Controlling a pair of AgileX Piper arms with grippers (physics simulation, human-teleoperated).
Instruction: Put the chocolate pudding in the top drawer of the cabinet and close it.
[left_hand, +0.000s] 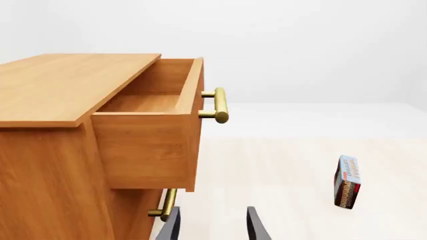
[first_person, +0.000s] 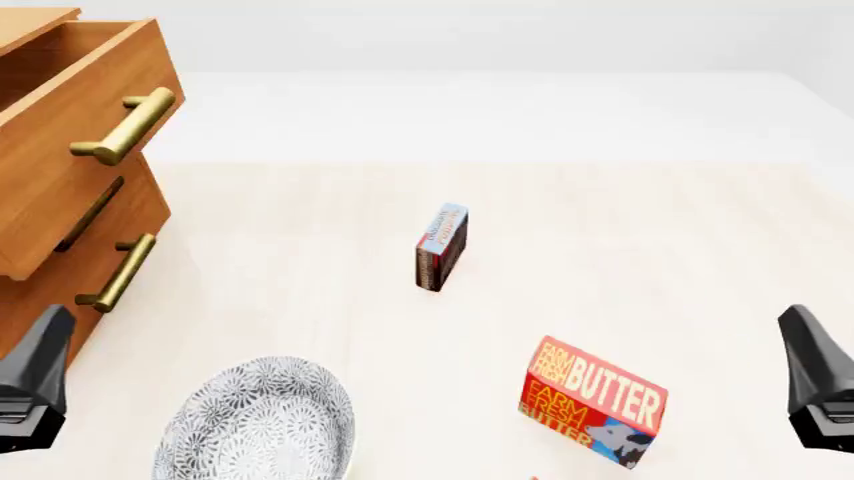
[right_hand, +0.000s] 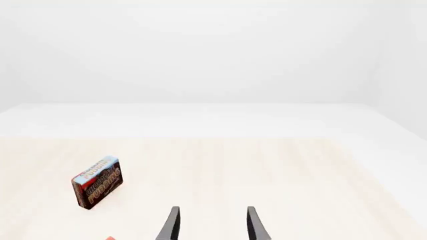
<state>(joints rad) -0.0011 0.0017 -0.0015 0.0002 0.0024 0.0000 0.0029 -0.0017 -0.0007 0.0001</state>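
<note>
The chocolate pudding stands on its edge in the middle of the table, light blue face up; it also shows as the pudding and the pudding in the wrist views. At the far left the cabinet has its top drawer pulled out and holding nothing, brass handle toward the table. My left gripper is open near the cabinet's lower front. My right gripper is open at the near right, well short of the pudding.
A red "Farm Fresh Butter" box lies near the front, right of centre. A grey patterned bowl sits at the front left by the cabinet. The lower drawer's handle juts out beside my left gripper.
</note>
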